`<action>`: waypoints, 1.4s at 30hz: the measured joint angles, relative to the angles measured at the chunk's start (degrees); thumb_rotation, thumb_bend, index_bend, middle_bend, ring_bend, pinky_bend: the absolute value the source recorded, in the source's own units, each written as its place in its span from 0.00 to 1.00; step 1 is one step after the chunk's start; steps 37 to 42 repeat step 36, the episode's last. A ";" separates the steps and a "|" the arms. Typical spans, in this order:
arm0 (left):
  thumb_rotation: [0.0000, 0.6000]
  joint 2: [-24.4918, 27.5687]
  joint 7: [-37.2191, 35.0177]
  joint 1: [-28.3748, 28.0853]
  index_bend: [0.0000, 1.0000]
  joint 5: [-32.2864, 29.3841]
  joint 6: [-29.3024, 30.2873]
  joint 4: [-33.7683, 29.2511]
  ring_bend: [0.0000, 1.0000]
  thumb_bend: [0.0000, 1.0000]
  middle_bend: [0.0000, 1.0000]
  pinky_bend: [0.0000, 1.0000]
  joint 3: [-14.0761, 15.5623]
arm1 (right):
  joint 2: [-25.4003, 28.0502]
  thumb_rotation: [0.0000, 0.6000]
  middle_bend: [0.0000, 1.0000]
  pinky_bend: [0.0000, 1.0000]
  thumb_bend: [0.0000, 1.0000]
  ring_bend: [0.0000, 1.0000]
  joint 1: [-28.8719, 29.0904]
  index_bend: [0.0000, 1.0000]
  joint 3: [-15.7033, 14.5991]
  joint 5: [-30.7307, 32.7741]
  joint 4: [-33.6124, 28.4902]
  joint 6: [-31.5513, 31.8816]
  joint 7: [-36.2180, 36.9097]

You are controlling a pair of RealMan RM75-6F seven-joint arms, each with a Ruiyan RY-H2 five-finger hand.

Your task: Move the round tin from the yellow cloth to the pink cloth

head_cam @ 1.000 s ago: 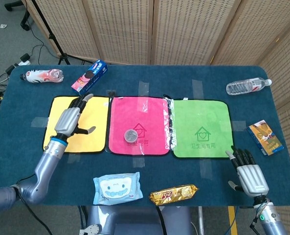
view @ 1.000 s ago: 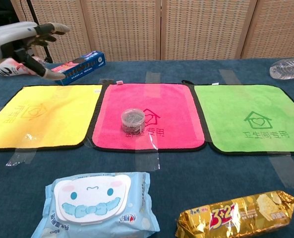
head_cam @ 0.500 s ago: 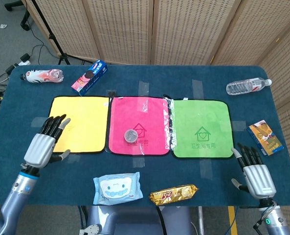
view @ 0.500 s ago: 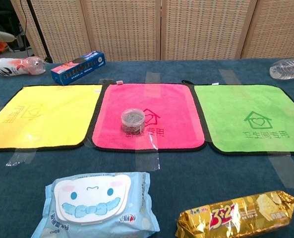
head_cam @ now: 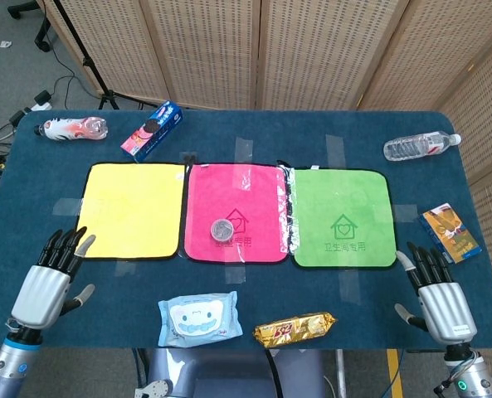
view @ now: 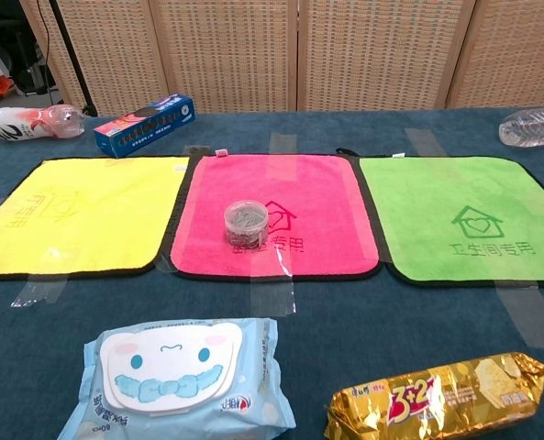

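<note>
head view shows us the round tin (head_cam: 222,230) sitting upright on the pink cloth (head_cam: 236,211), toward its front edge, with the yellow cloth (head_cam: 133,209) bare beside it. we see our left hand (head_cam: 48,282) and right hand (head_cam: 438,286) near the worktop's (head_cam: 254,137) front corners, fingers spread, holding nothing.

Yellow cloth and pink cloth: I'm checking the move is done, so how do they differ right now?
The pink cloth carries the round tin near its printed house mark; the yellow cloth carries nothing. The pink cloth lies in the middle of the row, the yellow cloth at its left end. Both lie flat, black-edged, with a house print.
</note>
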 measured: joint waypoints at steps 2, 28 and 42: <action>1.00 0.49 0.53 0.65 0.00 0.07 -1.06 -0.12 0.00 0.21 0.00 0.01 -0.22 | -0.10 1.00 0.00 0.03 0.21 0.00 0.00 0.06 -0.18 -0.35 -0.06 -0.14 -0.24; 1.00 1.38 -1.90 3.72 0.00 1.69 -5.63 0.91 0.00 0.21 0.00 0.00 -5.29 | -0.81 1.00 0.00 0.03 0.21 0.00 0.15 0.06 -0.62 -1.20 -0.86 -1.79 -2.05; 1.00 1.51 -2.29 4.21 0.00 2.00 -6.53 0.84 0.00 0.21 0.00 0.00 -6.06 | -0.77 1.00 0.00 0.03 0.21 0.00 0.09 0.06 -0.63 -1.29 -0.98 -1.80 -1.86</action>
